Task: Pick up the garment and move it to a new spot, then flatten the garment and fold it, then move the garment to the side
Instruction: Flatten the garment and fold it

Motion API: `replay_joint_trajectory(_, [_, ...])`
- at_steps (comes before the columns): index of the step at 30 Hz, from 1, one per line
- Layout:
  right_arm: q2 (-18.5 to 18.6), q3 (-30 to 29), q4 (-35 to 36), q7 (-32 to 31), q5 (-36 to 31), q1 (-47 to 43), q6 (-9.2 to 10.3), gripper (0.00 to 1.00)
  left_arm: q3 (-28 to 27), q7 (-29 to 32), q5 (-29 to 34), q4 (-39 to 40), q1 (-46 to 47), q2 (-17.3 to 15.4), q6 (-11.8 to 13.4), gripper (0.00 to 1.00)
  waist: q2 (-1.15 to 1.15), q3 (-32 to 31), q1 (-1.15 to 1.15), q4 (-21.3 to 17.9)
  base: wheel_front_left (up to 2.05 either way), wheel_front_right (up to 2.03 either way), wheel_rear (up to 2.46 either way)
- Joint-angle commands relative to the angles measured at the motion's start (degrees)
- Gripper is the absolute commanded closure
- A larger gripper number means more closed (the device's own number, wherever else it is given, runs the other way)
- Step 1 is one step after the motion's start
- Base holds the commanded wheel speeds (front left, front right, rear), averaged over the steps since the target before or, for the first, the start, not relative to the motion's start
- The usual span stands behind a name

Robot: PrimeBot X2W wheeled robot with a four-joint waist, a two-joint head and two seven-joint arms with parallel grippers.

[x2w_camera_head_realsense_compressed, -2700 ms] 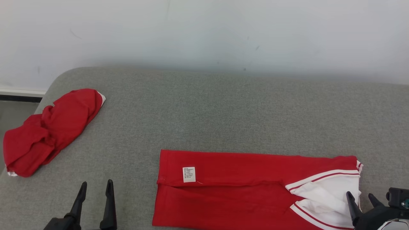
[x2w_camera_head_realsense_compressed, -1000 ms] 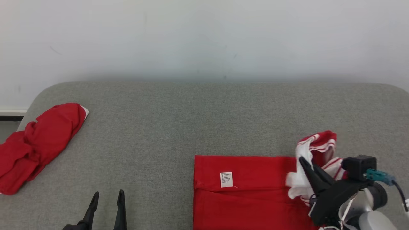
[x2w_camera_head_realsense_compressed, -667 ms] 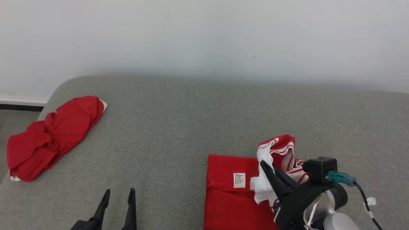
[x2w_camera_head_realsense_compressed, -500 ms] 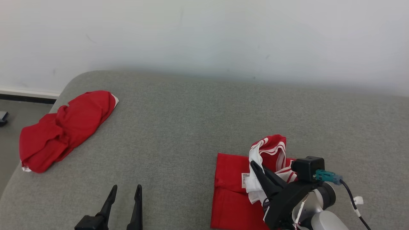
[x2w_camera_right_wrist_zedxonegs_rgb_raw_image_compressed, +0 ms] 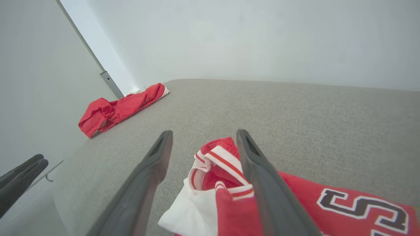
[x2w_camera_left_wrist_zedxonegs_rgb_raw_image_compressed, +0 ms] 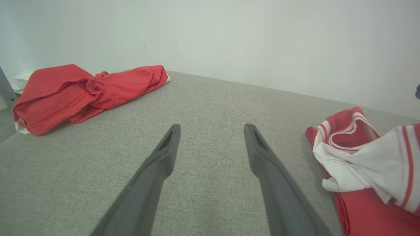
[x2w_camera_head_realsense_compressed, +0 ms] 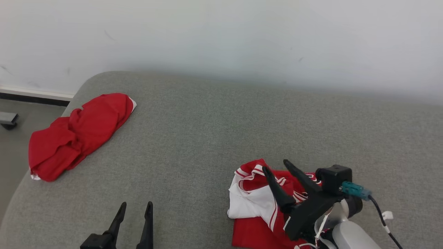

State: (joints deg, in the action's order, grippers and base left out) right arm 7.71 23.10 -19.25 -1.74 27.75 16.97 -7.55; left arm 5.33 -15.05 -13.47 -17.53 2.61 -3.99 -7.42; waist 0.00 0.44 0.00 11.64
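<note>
**A:** What lies furthest to the left of the jersey?

**B:** A crumpled red garment (x2w_camera_head_realsense_compressed: 79, 135), well apart from the jersey. It is on the same grey upholstered pad (x2w_camera_head_realsense_compressed: 207, 121) and shows a sliver of white at each end.

**A:** And next along?

**B:** The left claw (x2w_camera_head_realsense_compressed: 136, 204), between that heap and the jersey. Its two dark fingers are spread wide with nothing between them, and there is bare grey fabric underneath.

**A:** Then the jersey itself?

**B:** The red jersey (x2w_camera_head_realsense_compressed: 252, 204) lies on the pad. A white panel with red-and-white striped trim is bunched on top of its left end, and flat red cloth shows below that. In the right wrist view, the red part carries dark lettering outlined in white.

**A:** And the right claw?

**B:** The right claw (x2w_camera_head_realsense_compressed: 276, 165) is directly over the jersey, with its fingers parted and pinching nothing. The striped trim sits in the gap between them, but I cannot tell whether it touches either finger. Just right of that, a teal connector (x2w_camera_head_realsense_compressed: 353, 189) with a dark cable sits on the wrist.
</note>
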Motion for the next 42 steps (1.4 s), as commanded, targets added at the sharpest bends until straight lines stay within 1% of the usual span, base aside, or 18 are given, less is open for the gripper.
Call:
replay_joint_trajectory(1, [0.9, -0.5, 0.9, 1.2, 0.3, 0.5, 0.13, 0.00, -0.3, -0.2, 0.1, 0.0, -0.7, -0.1, -0.1, 0.00, 0.00, -0.8, 0.00, -1.3, 0.00, 0.00, 0.00])
replay_joint_trajectory(6, [3.1, -3.9, 4.3, 5.1, -0.7, -0.9, 0.13, 0.00, -1.1, -0.2, 0.4, 0.6, -1.4, -0.3, -0.1, 0.00, 0.00, -1.4, 0.00, -3.5, 0.00, 0.00, 0.00])
replay_joint_trajectory(12, [4.2, -10.1, 8.3, 8.0, -2.1, -5.1, 0.13, 0.00, -2.3, -0.2, 0.6, 1.4, -2.1, -0.5, -0.1, 0.00, 0.00, -1.7, 0.00, -5.8, 0.00, 0.00, 0.00])
replay_joint_trajectory(20, [2.6, -17.4, 12.0, 9.0, -3.3, -13.1, 0.13, 0.00, -3.8, -0.2, 0.8, 2.8, -2.8, -0.9, -0.1, 0.00, 0.00, -1.9, 0.00, -7.8, 0.00, 0.00, 0.00])
replay_joint_trajectory(26, [0.3, -20.6, 13.7, 9.6, -4.2, -19.2, 0.13, 0.00, -4.8, -0.2, 1.0, 3.7, -3.6, -1.2, -0.1, 0.00, 0.00, -2.1, 0.00, -8.5, 0.00, 0.00, 0.00])
replay_joint_trajectory(30, [-0.7, -21.0, 14.4, 9.5, -4.5, -21.4, 0.13, 0.00, -5.3, -0.2, 1.0, 4.1, -3.9, -1.3, -0.1, 0.00, 0.00, -2.1, 0.00, -8.7, 0.00, 0.00, 0.00])
replay_joint_trajectory(33, [-1.0, -20.6, 14.8, 9.0, -4.9, -21.3, 0.13, 0.00, -5.4, -0.2, 1.1, 4.2, -4.0, -1.2, -0.1, 0.00, 0.00, -2.2, 0.00, -8.7, 0.00, 0.00, 0.00])
replay_joint_trajectory(39, [-0.2, -17.8, 14.8, 7.8, -5.2, -19.1, 0.13, 0.00, -4.9, -0.2, 1.4, 4.0, -3.5, -1.1, -0.1, 0.00, 0.00, -2.3, 0.00, -7.9, 0.00, 0.00, 0.00])
replay_joint_trajectory(42, [-0.1, -15.8, 13.3, 6.8, -4.7, -17.0, 0.13, 0.00, -4.4, -0.2, 1.4, 4.0, -3.0, -1.1, -0.1, 0.00, 0.00, -2.2, 0.00, -7.0, 0.00, 0.00, 0.00])
